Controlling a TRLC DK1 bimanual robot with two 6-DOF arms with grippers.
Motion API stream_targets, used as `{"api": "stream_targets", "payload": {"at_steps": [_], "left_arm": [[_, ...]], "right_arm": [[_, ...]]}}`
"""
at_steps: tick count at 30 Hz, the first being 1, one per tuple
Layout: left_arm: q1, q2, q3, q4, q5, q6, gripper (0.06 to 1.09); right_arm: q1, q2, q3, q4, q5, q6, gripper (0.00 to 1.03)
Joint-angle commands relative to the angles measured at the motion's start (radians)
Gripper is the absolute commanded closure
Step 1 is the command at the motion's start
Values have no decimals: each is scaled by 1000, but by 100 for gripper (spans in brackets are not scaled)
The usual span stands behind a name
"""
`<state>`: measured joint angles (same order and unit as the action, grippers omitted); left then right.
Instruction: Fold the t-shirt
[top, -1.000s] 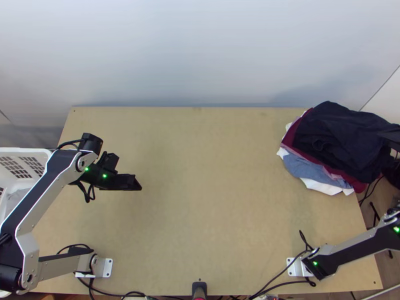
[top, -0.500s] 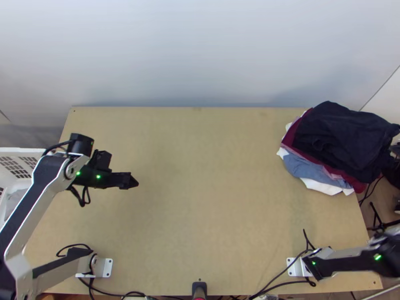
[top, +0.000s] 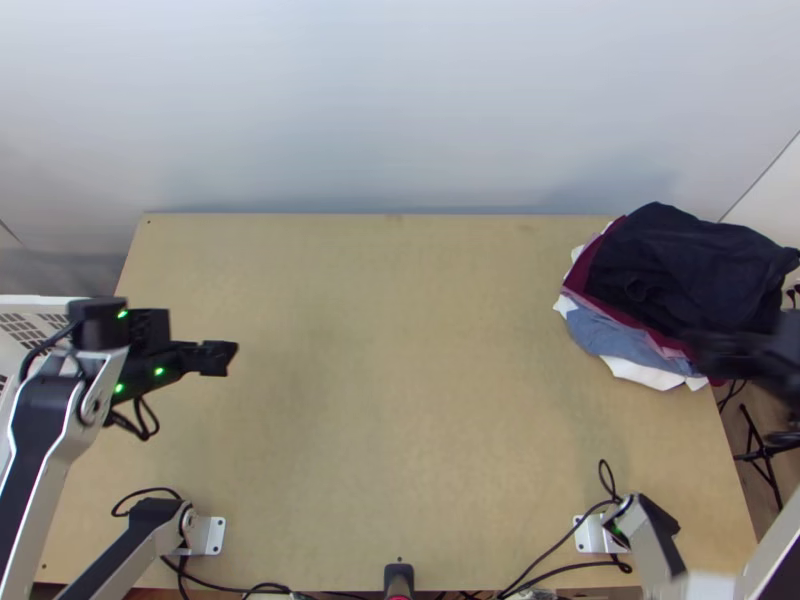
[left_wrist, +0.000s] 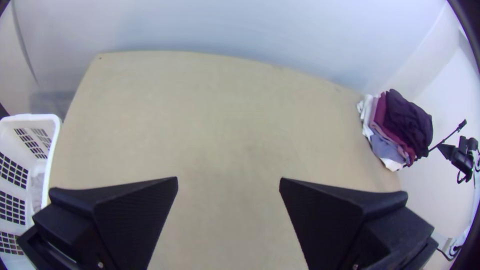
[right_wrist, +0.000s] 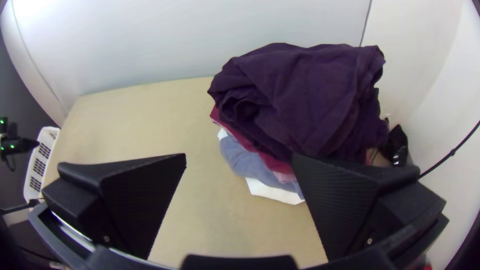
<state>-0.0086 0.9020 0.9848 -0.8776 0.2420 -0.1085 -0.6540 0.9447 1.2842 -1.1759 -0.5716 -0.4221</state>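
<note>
No single t-shirt is being made out with certainty: a dark garment (right_wrist: 305, 100) is lying loosely gathered, folds uneven, on top of a pile of clothes (top: 615, 340) at the right of the top view, and a pale cloth (left_wrist: 37, 187) is being held in the white basket (left_wrist: 30, 117) at the left edge of the left wrist view. Either might be the one being sought. The left gripper (left_wrist: 228, 180) is being kept wide open, with nothing being gripped; the right gripper (right_wrist: 239, 156) is likewise being held wide open, with no cloth being pinched between its fingers. If the right gripper is being brought low beside the pile, the dark garment could be snagged by a finger and the layers below dragged askew or off the table (top: 400, 400). If the pale cloth is being picked deep in the basket, the rim could be knocked, or a second piece pulled out with it, since its edges are being hidden. The basket is being cut off by the frame at the left, the lower layers are being covered by the dark garment, and its hem and sleeves are not being distinguished
</note>
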Motion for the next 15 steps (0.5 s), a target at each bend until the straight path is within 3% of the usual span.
{"api": "stream_targets", "payload": {"at_steps": [1, 6, 10, 15], "left_arm": [[44, -164, -120, 108, -50, 47, 10], [45, -206, -209, 284, -52, 70, 10], [65, -238, -278, 431, -52, 104, 10], [119, -353, -413, 649, -50, 153, 10]], "right_arm": [[513, -210, -292, 381, 426, 267, 5], [629, -219, -453, 670, 619, 295, 7], [659, -254, -568, 869, 658, 269, 7], [705, -394, -758, 1127, 679, 166, 7]]}}
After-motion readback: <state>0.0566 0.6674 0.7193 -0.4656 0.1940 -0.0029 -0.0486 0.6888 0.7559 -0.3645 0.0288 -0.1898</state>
